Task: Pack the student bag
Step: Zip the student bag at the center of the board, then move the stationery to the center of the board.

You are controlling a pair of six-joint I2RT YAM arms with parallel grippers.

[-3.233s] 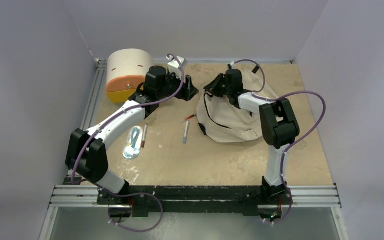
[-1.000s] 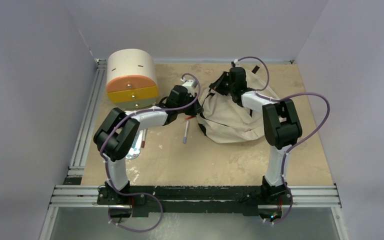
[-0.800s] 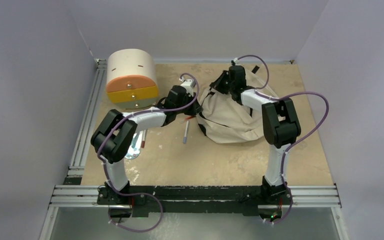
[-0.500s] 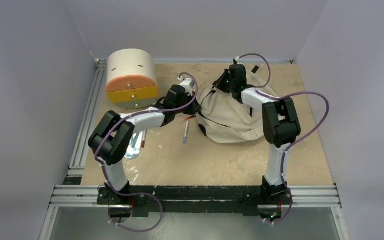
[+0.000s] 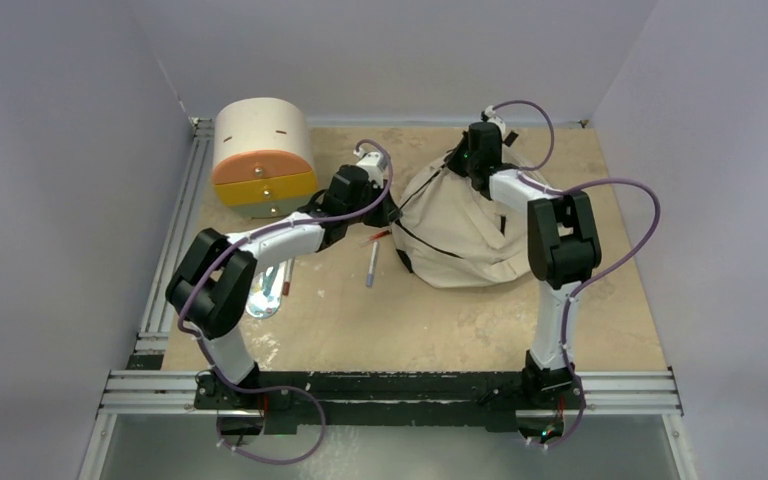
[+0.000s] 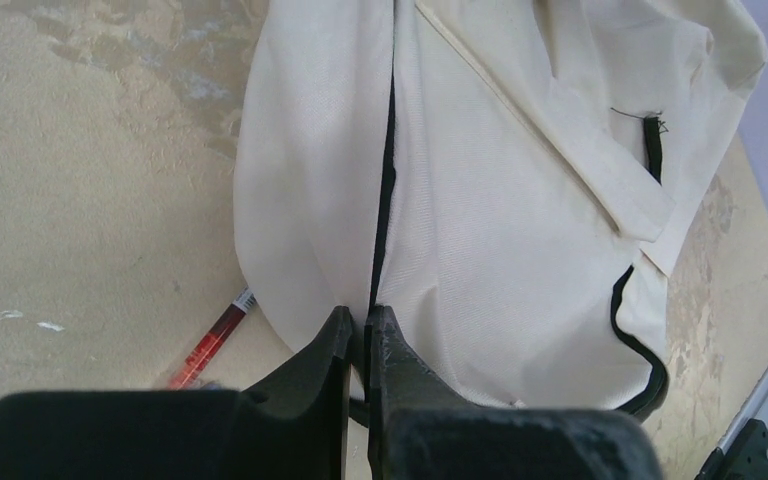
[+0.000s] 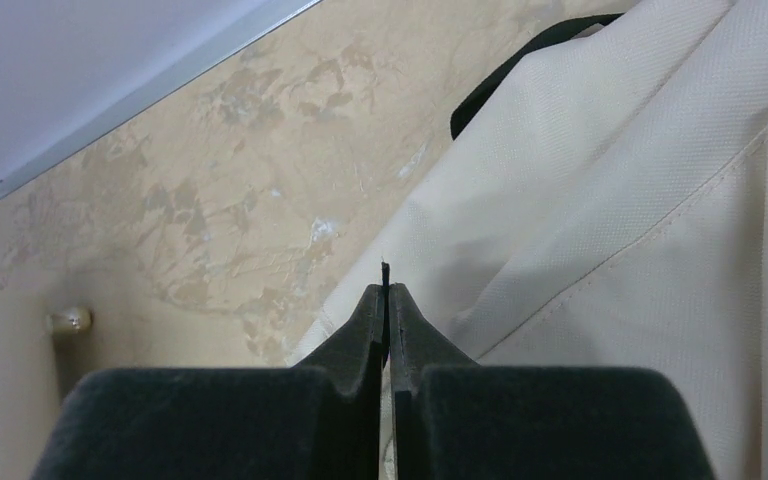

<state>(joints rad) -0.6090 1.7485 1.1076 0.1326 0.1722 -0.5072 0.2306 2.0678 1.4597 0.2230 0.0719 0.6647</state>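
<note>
The student bag (image 5: 465, 235), cream fabric with black zipper lines, lies at the back right of the table. My left gripper (image 5: 388, 211) sits at the bag's left edge. In the left wrist view its jaws (image 6: 358, 320) are shut on the fabric right at a black zipper line of the bag (image 6: 500, 230). My right gripper (image 5: 460, 162) is at the bag's far top end. Its jaws (image 7: 386, 290) are shut on a thin black strip of the bag (image 7: 620, 190) that sticks out past the tips.
A cream drawer box (image 5: 260, 150) with orange and yellow fronts stands at the back left. A red pen (image 5: 379, 237) and a grey pen (image 5: 371, 265) lie just left of the bag. Another pen (image 5: 288, 280) and a pale blue item (image 5: 258, 302) lie under the left arm.
The left gripper came down to the bag's left edge. The right gripper moved back and to the right with the bag's top, drawing the fabric taut.
</note>
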